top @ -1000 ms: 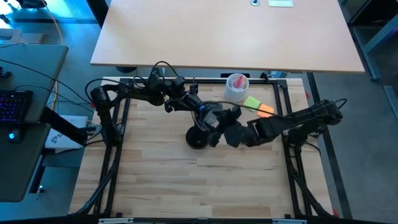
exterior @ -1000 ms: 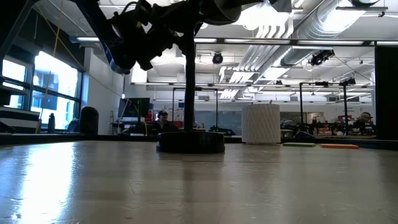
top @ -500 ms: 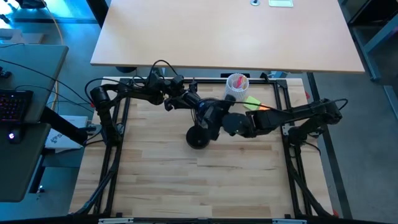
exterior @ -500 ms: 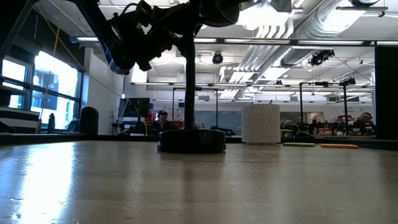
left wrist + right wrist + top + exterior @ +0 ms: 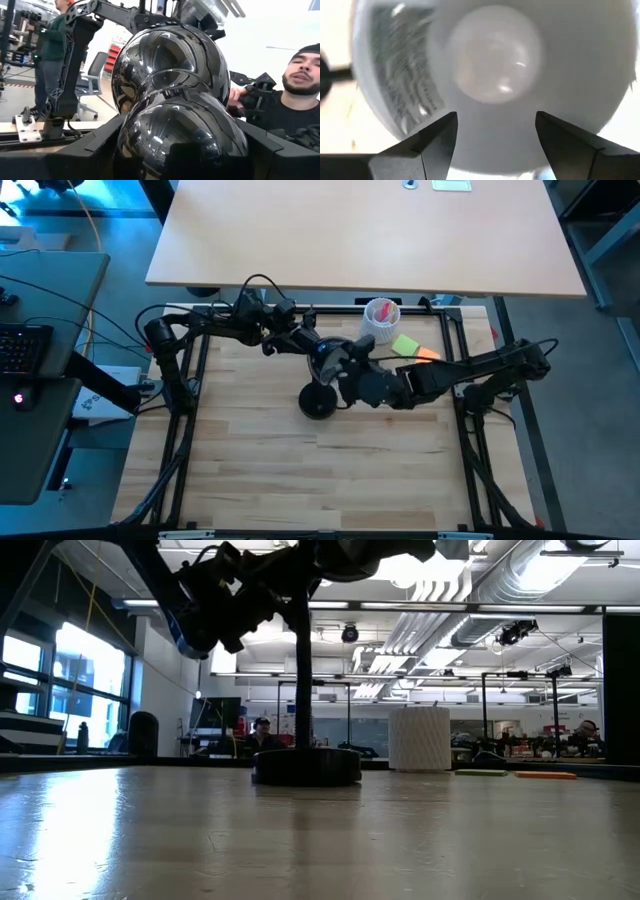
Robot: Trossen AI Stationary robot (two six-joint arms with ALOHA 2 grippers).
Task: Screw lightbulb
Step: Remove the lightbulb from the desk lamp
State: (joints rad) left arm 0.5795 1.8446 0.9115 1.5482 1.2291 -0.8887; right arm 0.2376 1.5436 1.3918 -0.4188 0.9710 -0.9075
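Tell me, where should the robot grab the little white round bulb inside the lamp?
Probably around the small white rounded lightbulb at its widest part, coming straight in through the lamp's white bowl. Only its round end shows there, and the right gripper already faces it with its fingers apart.

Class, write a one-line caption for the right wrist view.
The open right gripper frames the lightbulb centred inside the white-lined lamp head.

Light wood table (image 5: 260, 470), dark frame rails along edges. On it: black lamp base (image 5: 317, 402) approx centre; white ribbed cup (image 5: 380, 322) w/ red item inside, near far edge; green pad (image 5: 405, 344) & orange pad (image 5: 427, 357) just beside cup.
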